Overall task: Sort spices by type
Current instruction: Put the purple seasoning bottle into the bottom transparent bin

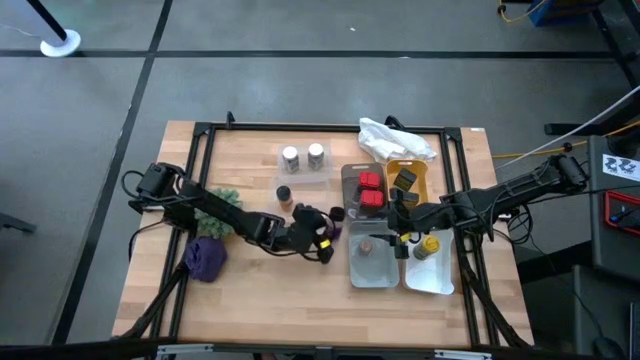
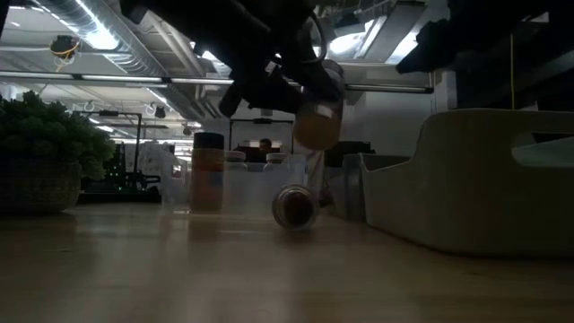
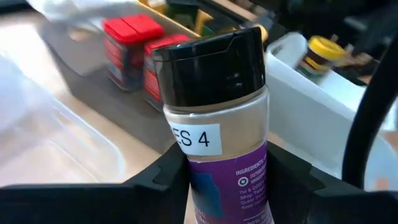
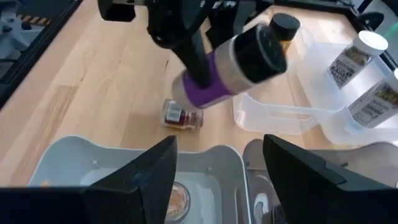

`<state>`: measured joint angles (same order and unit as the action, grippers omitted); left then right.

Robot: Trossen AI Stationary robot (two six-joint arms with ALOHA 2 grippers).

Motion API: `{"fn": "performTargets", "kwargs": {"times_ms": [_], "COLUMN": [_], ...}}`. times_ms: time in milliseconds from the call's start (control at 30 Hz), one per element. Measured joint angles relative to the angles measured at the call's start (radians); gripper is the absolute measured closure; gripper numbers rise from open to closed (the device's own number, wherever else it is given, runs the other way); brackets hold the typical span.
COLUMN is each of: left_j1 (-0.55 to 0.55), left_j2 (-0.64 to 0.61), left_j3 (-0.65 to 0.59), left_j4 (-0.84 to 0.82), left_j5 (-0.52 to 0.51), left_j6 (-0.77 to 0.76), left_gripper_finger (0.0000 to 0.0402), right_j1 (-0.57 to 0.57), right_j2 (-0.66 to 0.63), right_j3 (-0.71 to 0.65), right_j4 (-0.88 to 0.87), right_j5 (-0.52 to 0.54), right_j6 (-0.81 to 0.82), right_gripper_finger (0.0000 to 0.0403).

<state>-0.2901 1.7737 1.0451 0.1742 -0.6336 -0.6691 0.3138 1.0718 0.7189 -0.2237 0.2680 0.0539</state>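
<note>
- Surface: pale wooden table (image 1: 250,290) inside a black frame, set on a grey floor.
- Room: the low view shows ceiling ducts, strip lights and a person seated far back behind the table.
- Potted green plant (image 2: 40,148) near the table's left edge; purple cloth lump (image 1: 206,258) lies just beside it.
- White plastic bag (image 1: 395,138) at the far edge, beside the yellow tray (image 1: 421,180) that holds dark rectangular tins (image 1: 404,180).
- Grey tray (image 1: 350,180) holds two red square tins (image 1: 371,190).
- Clear tray (image 1: 303,172) carries two silver-capped jars (image 1: 303,156); one dark-capped jar (image 1: 284,193) stands upright just beside it.
- Small jar with red label (image 4: 182,116) lies on its side on the wood.
- Light grey bin (image 1: 371,268) holds one small round tin (image 1: 367,245); the white bin (image 1: 431,275) beside it holds a yellow-capped jar (image 1: 430,244).
- Left gripper (image 1: 322,232), arm stretched across mid-table: fingers clamped on a black-capped jar with a purple label (image 3: 221,134), lifted clear of the wood and tilted, near the grey bin.
- Right gripper (image 1: 403,232), over the bins: fingers parted, nothing between them.
</note>
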Motion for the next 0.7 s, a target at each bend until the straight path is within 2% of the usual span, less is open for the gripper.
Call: {"fn": "performTargets", "kwargs": {"times_ms": [267, 567, 700], "left_j1": [-0.009, -0.068, -0.068], "left_j2": [-0.019, -0.113, -0.094], "left_j3": [0.000, -0.001, -0.034], "left_j4": [-0.023, -0.208, -0.218], "left_j5": [-0.162, -0.530, -0.565], "left_j6": [0.068, -0.005, -0.062], "left_gripper_finger": [0.0250, 0.0248, 0.0249], "right_j1": [0.000, 0.000, 0.000], "right_j2": [0.000, 0.000, 0.000], "right_j3": [0.000, 0.000, 0.000], "right_j4": [-0.012, -0.012, -0.011], "right_j5": [0.000, 0.000, 0.000], "right_j6": [0.031, 0.031, 0.031], "right_gripper_finger": [0.0164, 0.0164, 0.0164]}}
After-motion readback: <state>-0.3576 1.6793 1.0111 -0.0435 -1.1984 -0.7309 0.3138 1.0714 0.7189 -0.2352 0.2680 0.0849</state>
